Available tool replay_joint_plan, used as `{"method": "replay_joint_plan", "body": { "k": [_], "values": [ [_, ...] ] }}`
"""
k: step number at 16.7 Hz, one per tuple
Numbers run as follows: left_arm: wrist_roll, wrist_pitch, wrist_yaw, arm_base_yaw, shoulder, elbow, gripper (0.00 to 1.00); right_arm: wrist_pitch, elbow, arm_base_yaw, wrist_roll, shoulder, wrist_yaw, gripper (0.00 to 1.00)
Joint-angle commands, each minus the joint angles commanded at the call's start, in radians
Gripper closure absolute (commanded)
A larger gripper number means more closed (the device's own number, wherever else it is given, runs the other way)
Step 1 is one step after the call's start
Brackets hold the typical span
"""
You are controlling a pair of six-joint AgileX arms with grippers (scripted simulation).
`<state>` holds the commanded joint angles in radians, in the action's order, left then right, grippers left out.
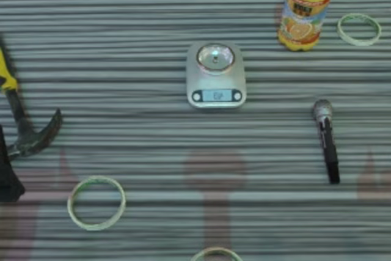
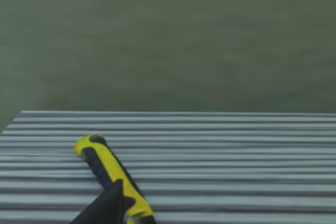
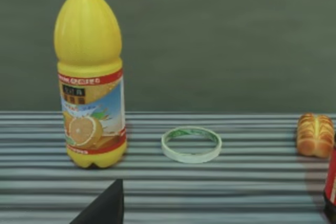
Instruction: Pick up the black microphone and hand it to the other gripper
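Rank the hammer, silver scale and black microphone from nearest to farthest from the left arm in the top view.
1. hammer, left edge, right beside the left arm.
2. silver scale, table centre.
3. black microphone, right side, lying untouched.

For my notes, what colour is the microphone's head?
Grey metal mesh head; top view.

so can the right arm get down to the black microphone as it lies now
Probably yes. The black microphone lies alone on the table's right side, with bare striped table all around it. The scale and the orange juice bottle stand well apart. The right arm itself is out of the top view.
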<state>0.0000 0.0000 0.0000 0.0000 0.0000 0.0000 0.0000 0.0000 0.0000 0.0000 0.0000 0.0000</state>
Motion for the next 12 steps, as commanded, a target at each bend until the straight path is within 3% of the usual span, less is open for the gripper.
{"method": "replay_joint_plan", "body": {
  "k": [6,12],
  "values": [
    [0.0,0.0,0.0,0.0,0.0,0.0,0.0,-0.076,0.089,0.028,0.026,0.105,-0.004,0.0],
    [0.0,0.0,0.0,0.0,0.0,0.0,0.0,-0.329,0.424,0.113,0.123,0.569,-0.002,0.0]
  ]
}}
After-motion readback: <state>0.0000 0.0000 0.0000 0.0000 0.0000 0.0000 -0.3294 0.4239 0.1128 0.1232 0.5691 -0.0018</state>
